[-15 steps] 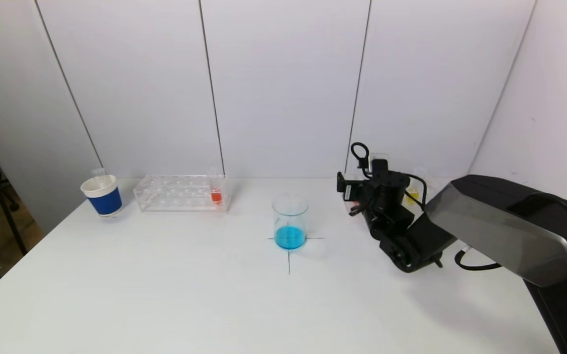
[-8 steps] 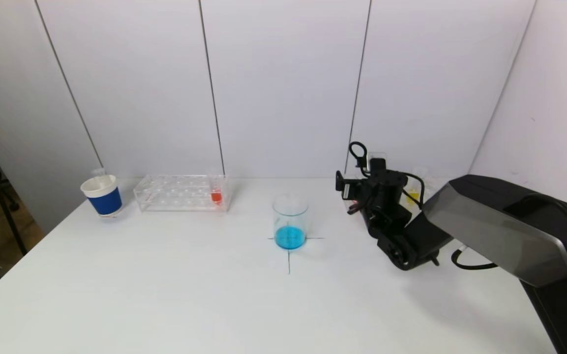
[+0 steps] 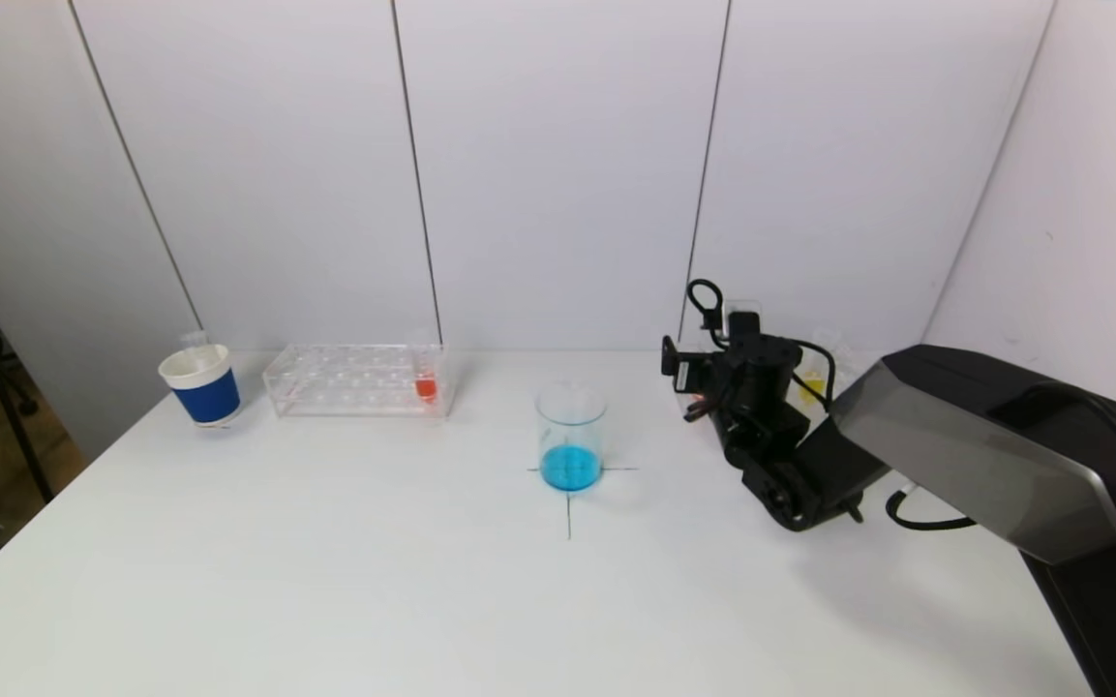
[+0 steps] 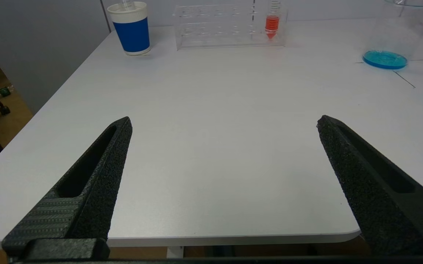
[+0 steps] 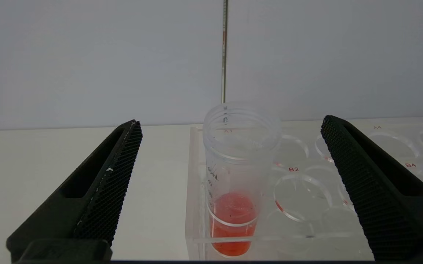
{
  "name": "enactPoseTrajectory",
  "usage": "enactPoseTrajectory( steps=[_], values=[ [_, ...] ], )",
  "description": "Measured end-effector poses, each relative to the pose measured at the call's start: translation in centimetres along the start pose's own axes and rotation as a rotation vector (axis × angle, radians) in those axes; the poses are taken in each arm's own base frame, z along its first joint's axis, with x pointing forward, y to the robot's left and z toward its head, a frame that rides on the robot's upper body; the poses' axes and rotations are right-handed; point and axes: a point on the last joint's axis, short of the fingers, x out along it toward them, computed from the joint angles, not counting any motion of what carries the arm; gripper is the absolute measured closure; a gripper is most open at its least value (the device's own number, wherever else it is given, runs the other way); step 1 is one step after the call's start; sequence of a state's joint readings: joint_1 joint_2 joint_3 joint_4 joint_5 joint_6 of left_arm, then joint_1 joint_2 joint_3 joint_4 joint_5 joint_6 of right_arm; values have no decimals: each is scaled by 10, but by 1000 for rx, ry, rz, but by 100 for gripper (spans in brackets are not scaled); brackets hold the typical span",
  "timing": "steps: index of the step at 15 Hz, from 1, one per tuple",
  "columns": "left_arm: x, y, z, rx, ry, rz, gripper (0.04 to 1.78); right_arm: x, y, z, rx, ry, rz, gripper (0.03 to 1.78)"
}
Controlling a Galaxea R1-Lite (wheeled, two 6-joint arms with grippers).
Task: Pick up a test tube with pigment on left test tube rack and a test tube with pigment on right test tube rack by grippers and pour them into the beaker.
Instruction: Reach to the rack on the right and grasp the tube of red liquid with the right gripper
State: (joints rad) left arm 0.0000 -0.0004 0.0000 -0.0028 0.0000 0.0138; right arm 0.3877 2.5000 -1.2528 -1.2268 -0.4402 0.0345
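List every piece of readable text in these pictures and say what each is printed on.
"B2": red, on the right test tube rack top plate.
"B4": red, same plate.
"A4", "A5": faint, far row of holes.
Graduation marks on the test tube: too blurred to read.
Nothing readable on the blue cup or beaker.

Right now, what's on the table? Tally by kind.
Racks: 2, left rack and right rack
Tubes with liquid: 3, orange tube in the left rack, red tube in the right rack, and yellow tube, partly hidden behind the right arm
Beaker: 1, with blue liquid
Cup: 1
Total: 7
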Motion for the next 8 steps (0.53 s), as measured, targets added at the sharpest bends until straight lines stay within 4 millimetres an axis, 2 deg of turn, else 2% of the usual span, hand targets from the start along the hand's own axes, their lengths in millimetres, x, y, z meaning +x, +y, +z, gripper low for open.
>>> enactPoseTrajectory(
  steps=[2,4,6,8],
  values=[
    [0,0,0,0,0,0,6,1,-1,0,-1,2,-3,12],
    [0,0,0,0,0,0,6,1,-1,-1,0,1,-4,31],
    [0,0,0,0,0,0,6,1,-1,-1,0,1,-5,59],
    [0,0,0,0,0,0,6,2,-2,-1,0,2,-7,98]
  ],
)
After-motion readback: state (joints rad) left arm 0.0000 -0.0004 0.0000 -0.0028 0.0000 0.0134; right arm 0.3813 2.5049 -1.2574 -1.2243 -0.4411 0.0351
